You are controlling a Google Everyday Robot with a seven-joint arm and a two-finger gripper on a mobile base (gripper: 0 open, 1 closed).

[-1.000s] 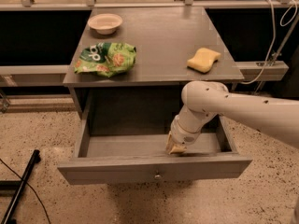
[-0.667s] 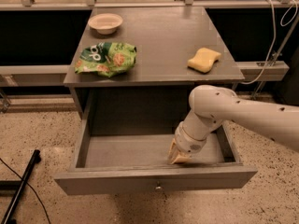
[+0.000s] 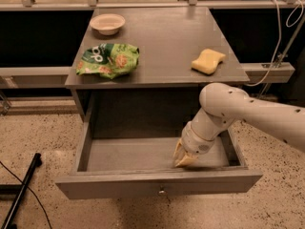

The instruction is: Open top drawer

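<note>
Grey cabinet (image 3: 167,37), top drawer (image 3: 133,155) pulled way out, gripper (image 3: 185,159) inside behind its front, apart or together can't tell, basically done

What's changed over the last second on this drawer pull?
The top drawer slid further out toward the camera, and the gripper, inside it just behind the front panel, came forward with it; most of that happened early, little since. The bowl, green snack bag and yellow sponge on the cabinet top stayed put.
</note>
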